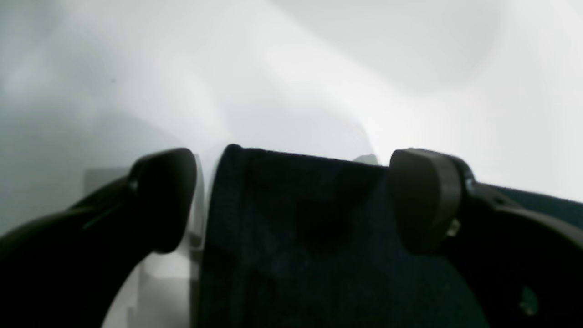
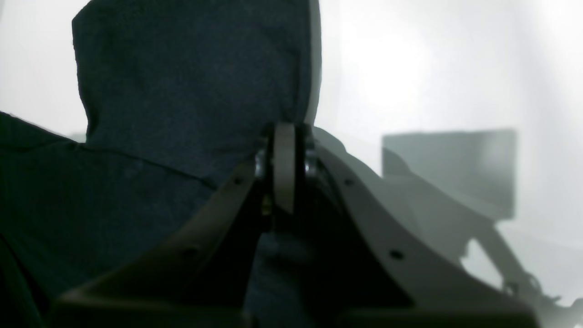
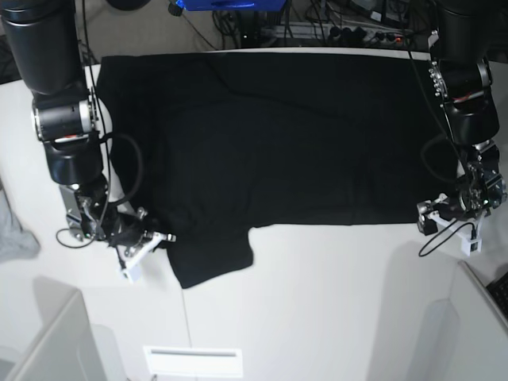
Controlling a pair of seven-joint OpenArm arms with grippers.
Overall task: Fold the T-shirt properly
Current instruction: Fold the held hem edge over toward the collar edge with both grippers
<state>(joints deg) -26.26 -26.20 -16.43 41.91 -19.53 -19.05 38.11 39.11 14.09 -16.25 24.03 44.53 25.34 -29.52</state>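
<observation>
**Open Jaws Await a Corner as Black T-Shirt Lies Spread for Folding**

A black T-shirt (image 3: 317, 159) lies spread across a white table (image 3: 333, 317), reaching from the far side toward the middle, one short sleeve (image 3: 210, 266) jutting out on the near left of the base view. At that view's right, the left gripper (image 1: 291, 200) has its jaws wide apart around a corner of the cloth, with no grip taken. Across the shirt, the right gripper (image 2: 287, 168) has its jaws together, apparently clamped on the edge beside the sleeve.

The fabric looks light, soft and limp, unlikely to break but prone to wrinkle, sag or slide if pulled from one point. The best hold is likely a shallow pinch just inside the corner, catching the hem without scraping the table. Both edges should then rise together, evenly tensioned, to keep the fold straight.
</observation>
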